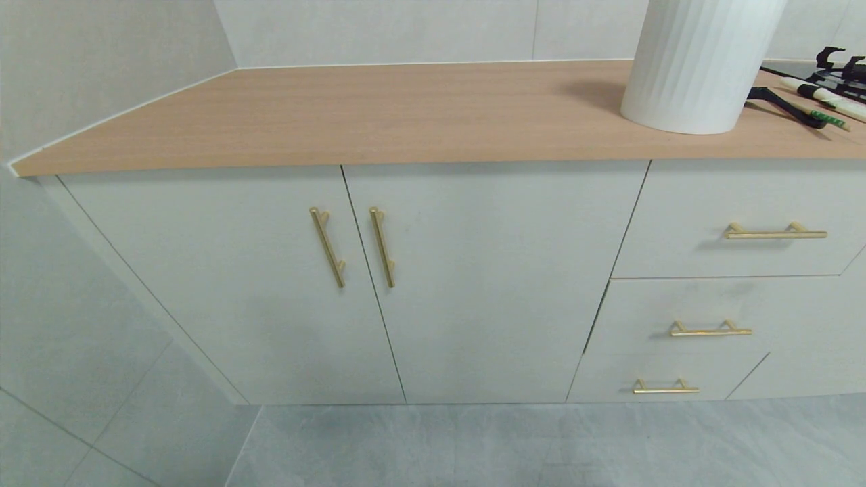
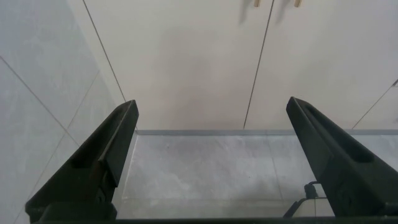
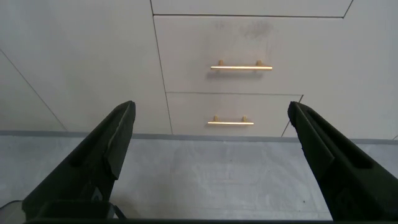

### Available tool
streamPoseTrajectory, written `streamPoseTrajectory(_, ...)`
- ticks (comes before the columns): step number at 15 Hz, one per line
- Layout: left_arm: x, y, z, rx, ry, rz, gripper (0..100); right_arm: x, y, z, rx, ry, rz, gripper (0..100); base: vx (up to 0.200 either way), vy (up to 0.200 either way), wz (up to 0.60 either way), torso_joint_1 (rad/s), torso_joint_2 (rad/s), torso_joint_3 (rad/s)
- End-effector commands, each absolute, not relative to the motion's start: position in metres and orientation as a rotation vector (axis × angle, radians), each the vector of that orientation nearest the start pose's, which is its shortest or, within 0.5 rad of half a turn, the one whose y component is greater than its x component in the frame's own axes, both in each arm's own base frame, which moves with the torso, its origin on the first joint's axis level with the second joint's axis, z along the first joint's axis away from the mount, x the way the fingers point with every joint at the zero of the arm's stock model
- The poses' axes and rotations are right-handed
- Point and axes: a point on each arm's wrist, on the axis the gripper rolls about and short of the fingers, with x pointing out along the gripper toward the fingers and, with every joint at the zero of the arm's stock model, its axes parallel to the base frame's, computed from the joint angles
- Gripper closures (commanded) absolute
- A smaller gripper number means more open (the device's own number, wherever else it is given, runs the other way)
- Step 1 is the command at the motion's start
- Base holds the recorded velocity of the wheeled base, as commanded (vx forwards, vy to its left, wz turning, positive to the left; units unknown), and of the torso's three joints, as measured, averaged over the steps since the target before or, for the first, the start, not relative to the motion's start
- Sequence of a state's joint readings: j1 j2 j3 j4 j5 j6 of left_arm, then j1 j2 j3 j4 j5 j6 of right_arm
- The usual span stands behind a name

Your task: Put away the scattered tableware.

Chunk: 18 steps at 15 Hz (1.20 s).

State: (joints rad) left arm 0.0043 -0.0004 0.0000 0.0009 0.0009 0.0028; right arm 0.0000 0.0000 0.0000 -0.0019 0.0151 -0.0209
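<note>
Left tool [image 2: 211, 104] and right tool [image 3: 211, 106] both spread wide, pointing forward and down

A wood-grain, matt finish was seen on the countertop [image 1: 372, 108]. The cabinet doors [image 1: 223, 291] were faced in a matt, faintly mottled pale grey, with handles [image 1: 328, 247] of polished brass-coloured metal. The white container [image 1: 700, 61] was ribbed and smooth, the black utensil [image 1: 788, 107] matt, the floor tiles [image 1: 541, 446] stone-like with a dull sheen.
</note>
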Motion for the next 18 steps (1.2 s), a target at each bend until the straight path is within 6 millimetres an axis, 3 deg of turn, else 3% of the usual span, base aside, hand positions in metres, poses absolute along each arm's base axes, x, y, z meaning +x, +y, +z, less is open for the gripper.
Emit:
streamPoseTrajectory(1,-0.0228,-0.0001,0.0753,0.003,0.002,0.006,0,-0.0227,0.0003,0.0757,-0.021,0.000,0.015,0,0.000,0.000,0.00,0.000,0.00,0.000)
streamPoseTrajectory(7,-0.0229,-0.0001,0.0757,0.006,0.000,0.006,0,-0.0227,0.0003,0.0757,-0.020,0.000,0.015,0,0.000,0.000,0.00,0.000,0.00,0.000)
streamPoseTrajectory(18,-0.0229,-0.0001,0.0757,0.006,0.000,0.006,0,-0.0227,0.0003,0.0757,-0.021,0.000,0.015,0,0.000,-0.200,0.00,0.004,0.00,0.003)
